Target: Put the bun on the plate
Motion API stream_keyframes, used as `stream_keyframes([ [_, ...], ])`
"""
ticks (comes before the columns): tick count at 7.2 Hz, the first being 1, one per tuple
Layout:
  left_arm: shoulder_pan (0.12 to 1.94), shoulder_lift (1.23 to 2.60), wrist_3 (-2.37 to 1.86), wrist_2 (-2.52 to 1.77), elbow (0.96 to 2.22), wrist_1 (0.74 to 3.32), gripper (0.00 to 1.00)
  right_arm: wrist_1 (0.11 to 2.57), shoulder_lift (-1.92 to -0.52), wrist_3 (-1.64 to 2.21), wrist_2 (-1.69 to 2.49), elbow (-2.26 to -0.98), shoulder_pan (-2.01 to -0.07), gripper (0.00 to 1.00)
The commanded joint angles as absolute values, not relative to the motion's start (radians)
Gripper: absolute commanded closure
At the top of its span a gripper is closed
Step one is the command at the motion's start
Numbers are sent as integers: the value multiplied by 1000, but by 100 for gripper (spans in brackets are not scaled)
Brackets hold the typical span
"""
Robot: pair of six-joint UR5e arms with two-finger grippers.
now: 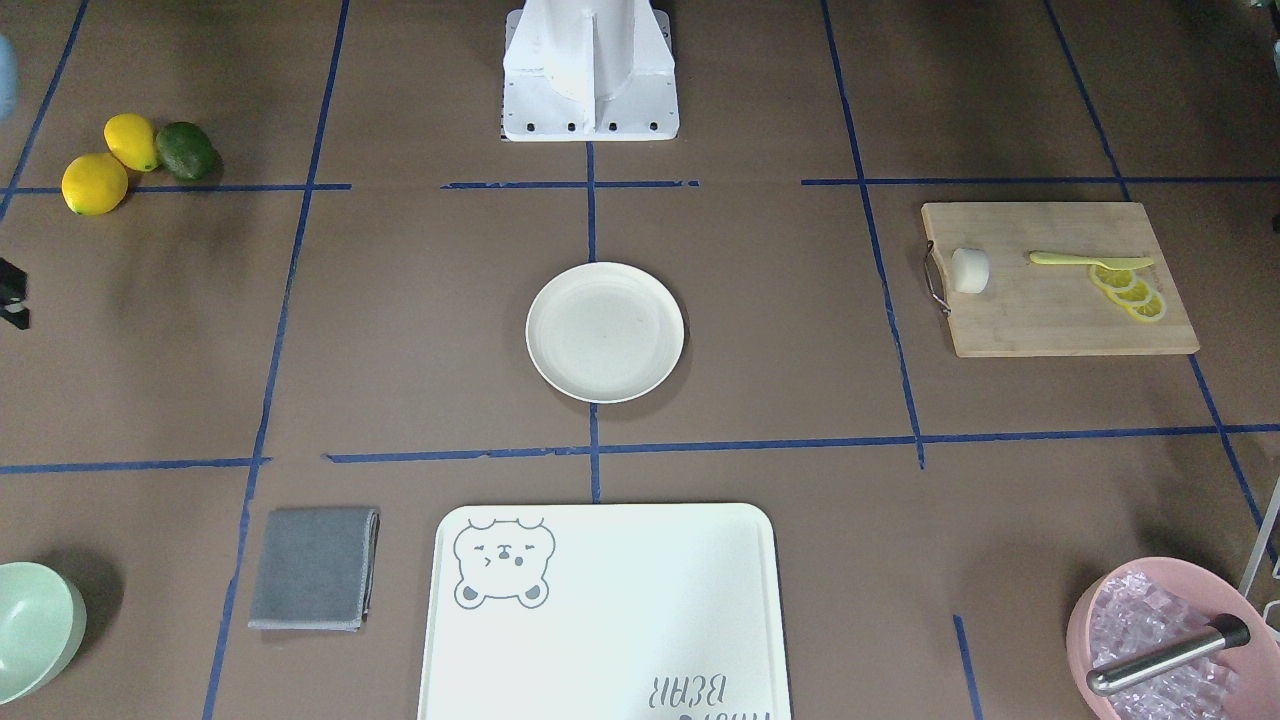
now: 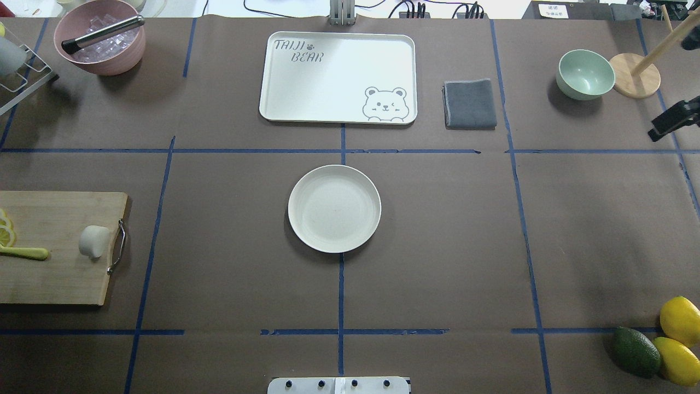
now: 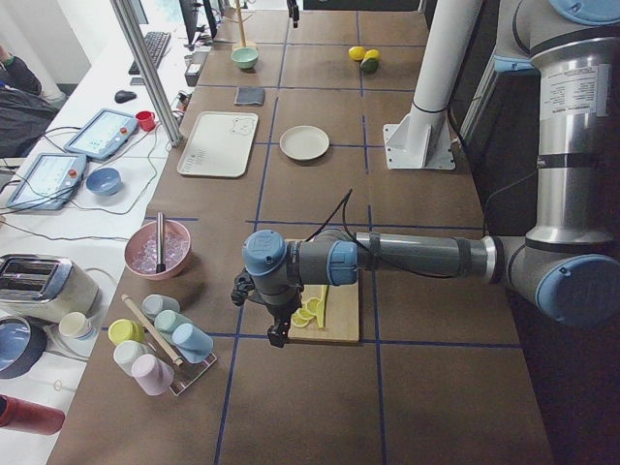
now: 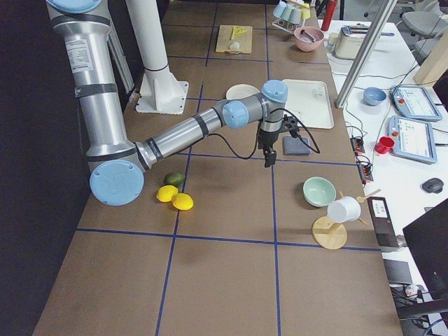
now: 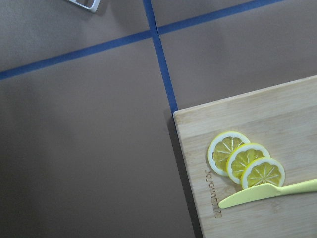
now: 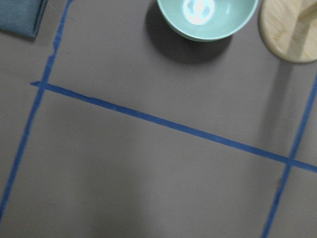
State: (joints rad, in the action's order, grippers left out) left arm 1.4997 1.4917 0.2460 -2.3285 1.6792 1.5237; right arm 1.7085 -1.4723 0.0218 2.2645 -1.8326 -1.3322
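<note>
I can't tell whether my left gripper point(image 3: 278, 334) or right gripper point(image 4: 268, 159) has its jaws apart or together; both hang above the brown table. The small white rounded bun point(image 1: 969, 270) sits on the bamboo cutting board point(image 1: 1060, 320), beyond the yellow lemon slices point(image 1: 1130, 292) from the left jaws, well apart from the round cream plate point(image 1: 605, 332)

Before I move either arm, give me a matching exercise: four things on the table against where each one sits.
1 bun
2 plate
3 grey cloth
4 metal tool

A in the pink bowl
B on the cutting board
C beside the bear tray
D middle of the table, nothing on it

Pairs: 1-B, 2-D, 3-C, 4-A.
</note>
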Motion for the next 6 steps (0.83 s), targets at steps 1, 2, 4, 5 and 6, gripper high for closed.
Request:
stream_keyframes([
  [1, 1503, 1500, 242, -2330, 1678, 1630, 0, 1700, -1581, -152, 2266, -1778, -1466, 0],
  [2, 1503, 1544, 239, -2332, 1678, 1623, 0, 1695, -1644, -150, 2267, -1775, -1512, 0],
  [4, 1503, 1557, 239, -2409, 1658, 1627, 0, 1695, -1693, -134, 2278, -1798, -1555, 0],
  [5, 1503, 1559, 233, -2449, 1701, 1637, 0, 1695, -1692, -132, 2278, -1798, -1555, 0],
  [6, 1470, 1554, 130, -2450, 1735, 1643, 0, 1695, -1692, -130, 2278, -1799, -1555, 0],
])
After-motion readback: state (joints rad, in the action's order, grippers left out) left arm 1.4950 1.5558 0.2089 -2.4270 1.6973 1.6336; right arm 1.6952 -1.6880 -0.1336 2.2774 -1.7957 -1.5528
